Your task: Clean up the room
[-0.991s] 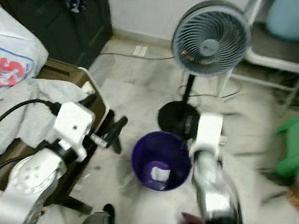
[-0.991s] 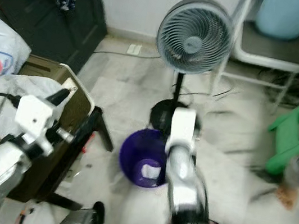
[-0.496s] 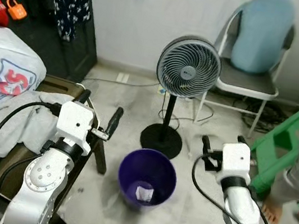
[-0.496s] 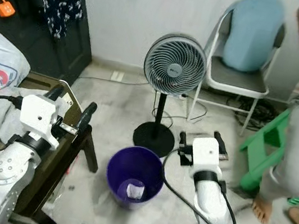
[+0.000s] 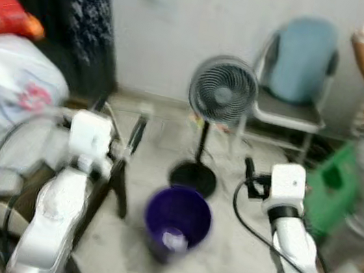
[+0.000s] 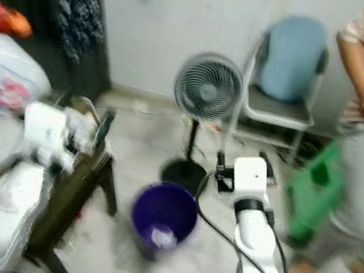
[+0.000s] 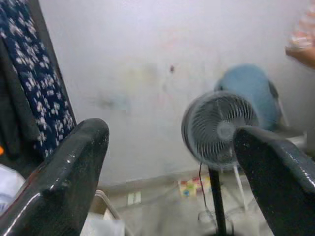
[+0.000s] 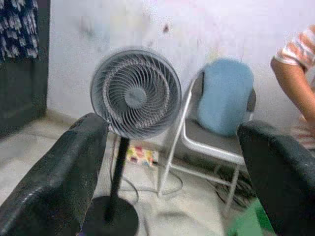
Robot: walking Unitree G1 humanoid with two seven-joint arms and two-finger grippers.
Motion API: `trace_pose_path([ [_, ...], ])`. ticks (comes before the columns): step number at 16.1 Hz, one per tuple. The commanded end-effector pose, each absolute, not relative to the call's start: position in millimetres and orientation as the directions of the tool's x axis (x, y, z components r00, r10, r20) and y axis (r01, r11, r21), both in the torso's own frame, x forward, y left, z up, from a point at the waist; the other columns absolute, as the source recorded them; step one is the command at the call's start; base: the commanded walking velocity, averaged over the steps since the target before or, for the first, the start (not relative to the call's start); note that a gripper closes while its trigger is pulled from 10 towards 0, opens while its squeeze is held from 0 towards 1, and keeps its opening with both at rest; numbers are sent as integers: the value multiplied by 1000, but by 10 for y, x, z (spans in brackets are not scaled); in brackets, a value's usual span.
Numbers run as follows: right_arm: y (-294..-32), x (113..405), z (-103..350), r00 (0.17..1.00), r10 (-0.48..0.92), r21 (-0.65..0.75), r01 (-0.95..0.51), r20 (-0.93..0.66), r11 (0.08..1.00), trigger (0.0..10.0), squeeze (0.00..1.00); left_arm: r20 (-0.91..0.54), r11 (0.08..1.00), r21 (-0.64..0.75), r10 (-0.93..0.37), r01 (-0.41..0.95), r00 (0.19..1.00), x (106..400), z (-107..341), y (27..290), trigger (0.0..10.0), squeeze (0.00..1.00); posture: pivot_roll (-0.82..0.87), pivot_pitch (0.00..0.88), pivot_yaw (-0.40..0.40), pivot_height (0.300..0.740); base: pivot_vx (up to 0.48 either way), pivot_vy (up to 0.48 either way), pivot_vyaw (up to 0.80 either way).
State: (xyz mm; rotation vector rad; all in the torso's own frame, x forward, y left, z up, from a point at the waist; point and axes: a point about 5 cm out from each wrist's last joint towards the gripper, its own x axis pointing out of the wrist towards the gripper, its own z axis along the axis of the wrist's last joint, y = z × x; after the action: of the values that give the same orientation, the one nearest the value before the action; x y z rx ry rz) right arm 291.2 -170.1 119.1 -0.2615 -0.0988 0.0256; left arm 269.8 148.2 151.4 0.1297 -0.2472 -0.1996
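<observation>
Camera tilted up, view blurred; both jaws apart, empty; purple bin [image 5: 178, 220] contents indistinct.

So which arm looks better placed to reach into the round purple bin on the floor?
Probably the right. The right gripper, open and empty, hangs just beside the round purple bin over bare floor. The left gripper, also open, sits farther off over the dark side table.

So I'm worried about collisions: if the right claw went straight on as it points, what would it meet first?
Probably the standing fan, which sits between the open right claw's fingers; depth is unclear.
</observation>
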Motion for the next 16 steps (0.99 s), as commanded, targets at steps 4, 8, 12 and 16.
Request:
trace_pose_path([
  [4,-1733,3007,1215,995,31,-261,-7,91,965,10000,0,272,971,162,-218,179,937,2772,1589,1485,10000,0,-76,0,17,740,143,0,0],
  [8,-1707,3098,1208,997,26,-256,-7,69,967,10000,0,239,968,186,-212,170,948,2731,1478,1474,10000,0,-73,0,7,740,0,0,0],
  [12,-1620,3047,1171,997,26,-208,-11,73,978,10000,0,212,966,188,-217,179,953,2684,1393,1509,10000,0,-70,0,16,740,0,0,0],
  [16,-1582,2996,1144,997,29,-192,-16,65,981,10000,0,201,964,191,-224,187,953,2611,1363,1511,10000,0,-70,0,13,740,0,0,0],
])
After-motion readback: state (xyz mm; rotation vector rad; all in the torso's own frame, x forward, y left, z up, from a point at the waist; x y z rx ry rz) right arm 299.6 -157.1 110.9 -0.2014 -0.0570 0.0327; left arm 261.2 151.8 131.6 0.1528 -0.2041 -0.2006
